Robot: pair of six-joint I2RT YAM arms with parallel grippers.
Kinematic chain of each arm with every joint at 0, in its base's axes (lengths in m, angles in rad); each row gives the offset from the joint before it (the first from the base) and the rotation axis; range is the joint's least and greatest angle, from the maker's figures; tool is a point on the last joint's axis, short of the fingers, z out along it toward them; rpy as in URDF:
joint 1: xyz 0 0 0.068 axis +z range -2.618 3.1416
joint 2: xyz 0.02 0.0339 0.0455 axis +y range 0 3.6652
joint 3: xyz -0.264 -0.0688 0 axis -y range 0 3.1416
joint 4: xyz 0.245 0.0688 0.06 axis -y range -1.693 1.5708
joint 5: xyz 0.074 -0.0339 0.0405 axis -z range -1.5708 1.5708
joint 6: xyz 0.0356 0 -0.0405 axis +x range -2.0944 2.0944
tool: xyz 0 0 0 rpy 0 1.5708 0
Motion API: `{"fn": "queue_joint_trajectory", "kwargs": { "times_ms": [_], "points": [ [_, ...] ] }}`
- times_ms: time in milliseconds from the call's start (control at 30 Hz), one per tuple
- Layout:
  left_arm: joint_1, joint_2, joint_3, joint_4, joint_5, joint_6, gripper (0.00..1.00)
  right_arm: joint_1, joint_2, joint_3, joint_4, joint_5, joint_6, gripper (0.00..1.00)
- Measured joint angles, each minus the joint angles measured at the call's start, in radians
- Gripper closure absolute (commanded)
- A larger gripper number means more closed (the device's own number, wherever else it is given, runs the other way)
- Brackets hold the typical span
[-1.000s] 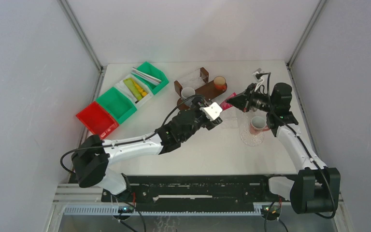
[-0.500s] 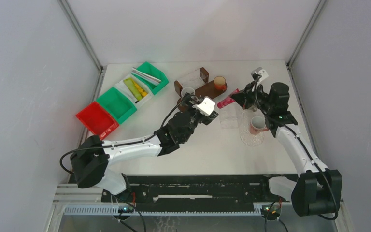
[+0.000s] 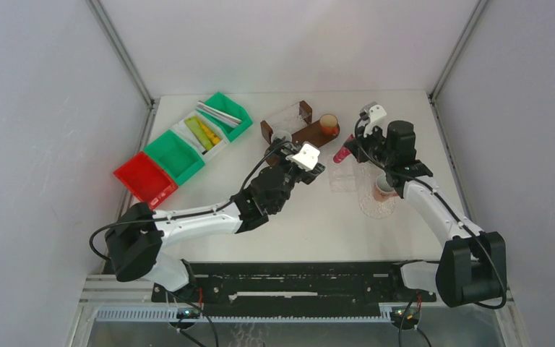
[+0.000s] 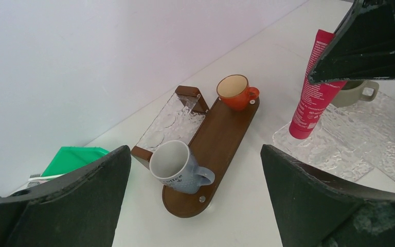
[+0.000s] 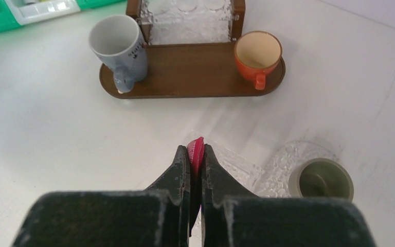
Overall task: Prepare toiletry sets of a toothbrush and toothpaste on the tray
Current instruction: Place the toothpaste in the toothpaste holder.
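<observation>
My right gripper (image 3: 353, 147) is shut on the flat end of a red toothpaste tube (image 3: 342, 152). The tube (image 4: 312, 87) hangs cap down above a clear glass tray (image 4: 334, 154); from the right wrist its crimped end (image 5: 196, 148) shows pinched between the fingers. My left gripper (image 3: 306, 160) is open and holds nothing, just left of the tube. A brown wooden tray (image 4: 225, 135) carries a grey mug (image 4: 176, 166) and an orange cup (image 4: 234, 92). White toothbrushes (image 3: 219, 113) lie in the far green bin.
A grey-green cup (image 5: 320, 179) and a pink cup (image 3: 385, 186) stand on a round-ended glass dish (image 3: 373, 207). Along the left sit a white bin of green-yellow tubes (image 3: 204, 133), a green bin (image 3: 175, 155) and a red bin (image 3: 144, 179).
My left gripper has opened wider and drawn back to the left, away from the tube. My right gripper has come down and turned with the tube, which now hangs upright.
</observation>
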Motion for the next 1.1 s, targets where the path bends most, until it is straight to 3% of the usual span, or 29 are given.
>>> {"fn": "queue_joint_trajectory", "kwargs": {
  "times_ms": [400, 1100],
  "points": [
    [0.000, 0.000, 0.000, 0.000, -0.003, 0.006, 0.00, 0.021, 0.050, 0.018, -0.036, 0.032, -0.047, 1.00],
    [0.000, 0.000, 0.000, 0.000, -0.003, 0.008, 0.00, 0.111, 0.181, 0.122, -0.132, 0.149, -0.131, 0.87]
  ]
}}
